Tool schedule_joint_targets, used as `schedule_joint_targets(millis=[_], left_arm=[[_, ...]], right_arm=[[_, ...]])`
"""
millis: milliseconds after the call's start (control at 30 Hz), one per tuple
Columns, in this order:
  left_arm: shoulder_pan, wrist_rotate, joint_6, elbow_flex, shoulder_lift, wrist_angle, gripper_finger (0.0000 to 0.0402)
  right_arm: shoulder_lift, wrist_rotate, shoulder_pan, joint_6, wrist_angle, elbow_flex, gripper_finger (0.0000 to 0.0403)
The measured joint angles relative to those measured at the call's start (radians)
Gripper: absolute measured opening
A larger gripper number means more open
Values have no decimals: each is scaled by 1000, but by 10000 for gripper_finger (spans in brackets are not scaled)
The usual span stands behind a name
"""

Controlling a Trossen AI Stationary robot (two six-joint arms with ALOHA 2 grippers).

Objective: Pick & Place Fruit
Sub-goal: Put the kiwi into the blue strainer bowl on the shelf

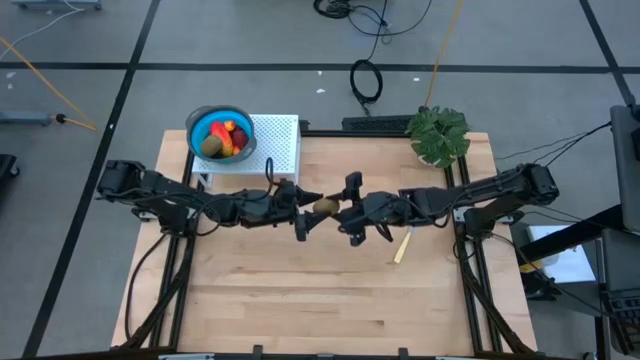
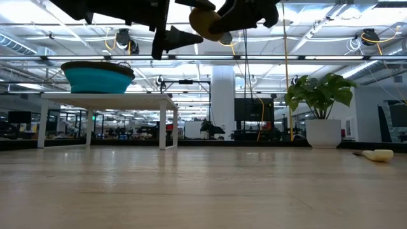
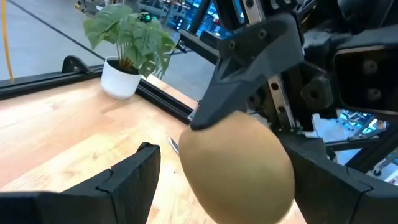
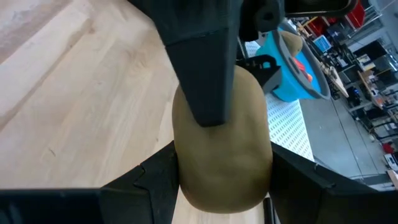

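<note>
A brown-green kiwi (image 1: 325, 207) hangs in the air over the middle of the table, between my two grippers. My right gripper (image 1: 345, 208) reaches in from the right and is shut on it. My left gripper (image 1: 306, 212) comes from the left and is open. In the left wrist view its fingers (image 3: 130, 180) stand on either side of the kiwi (image 3: 239, 168). The other fruits (image 1: 225, 138) lie in a blue bowl (image 1: 200, 125) on a white perforated stand (image 1: 280, 140) at the far left. My right gripper pinches the kiwi's sides (image 4: 186, 155) between its two fingers (image 4: 146, 180), coming slanted downward from the table's right. The kiwi (image 2: 205, 22) is lifted well clear of the table. My left gripper has one finger (image 3: 336, 186) close against the kiwi; whether it touches, I cannot tell.
A potted plant (image 1: 438, 135) stands at the far right corner. A pale yellow utensil (image 1: 402, 247) lies on the table right of centre, below my right arm. The bowl (image 2: 98, 76) sits raised on the stand. Bare wood spreads across the near half of the table (image 1: 320, 300).
</note>
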Motion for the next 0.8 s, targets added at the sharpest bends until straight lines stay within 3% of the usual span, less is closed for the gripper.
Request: schedule_joint_targets(millis=[167, 467, 800], left_arm=[[-1, 6, -8, 3, 0, 1, 305], [-19, 3, -43, 4, -1, 4, 191], [-19, 6, -40, 3, 0, -44, 203]], right_arm=[[0, 1, 13, 1, 0, 0, 199], [0, 1, 17, 123, -8, 0, 200], [-1, 0, 23, 253, -156, 1, 252]])
